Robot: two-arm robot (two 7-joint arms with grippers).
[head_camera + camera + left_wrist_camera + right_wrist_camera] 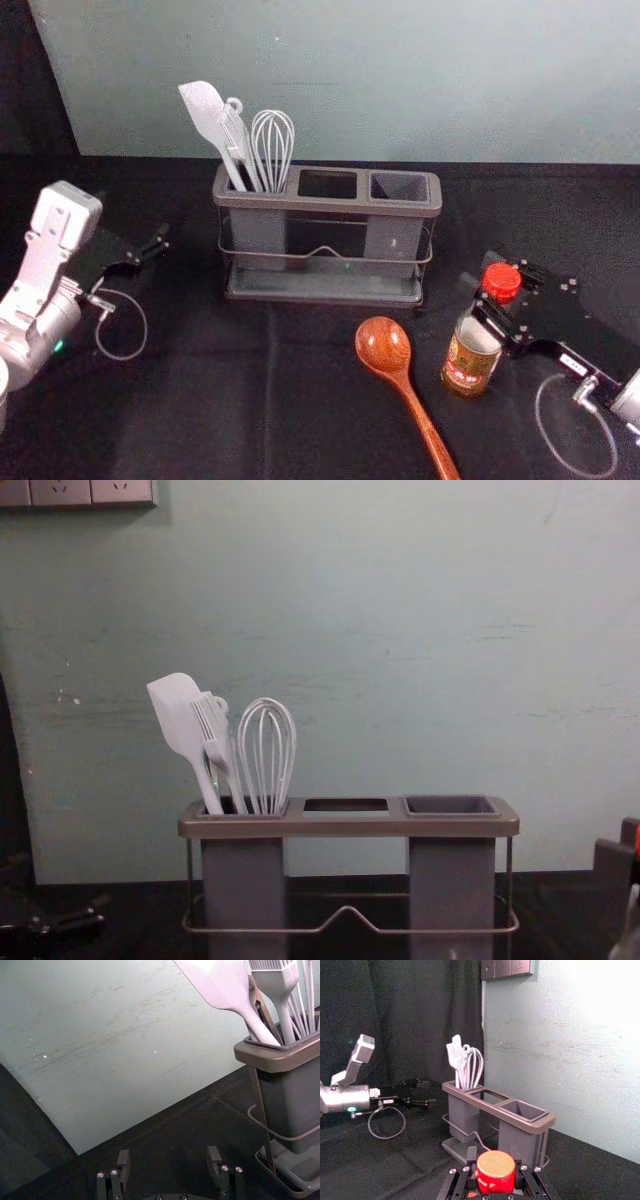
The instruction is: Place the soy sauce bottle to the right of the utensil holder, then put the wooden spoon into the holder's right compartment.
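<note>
In the head view my right gripper [486, 300] is shut on the soy sauce bottle [468, 362], just below its red cap. The bottle leans slightly, to the right of the utensil holder [328, 204] and nearer me. In the right wrist view the red cap [495, 1170] sits between the fingertips of the right gripper [494, 1157]. A brown wooden spoon [384, 345] lies bowl-forward in front of the holder. The holder's right compartment [451, 806] has nothing in it. My left gripper [150, 252] is parked at the left, open in the left wrist view [169, 1159].
A pale spatula [176, 715], a brush [216, 742] and a whisk [267, 755] stand in the holder's left compartment. Black cloth [190, 400] covers the table, and a pale green wall [400, 80] rises behind it.
</note>
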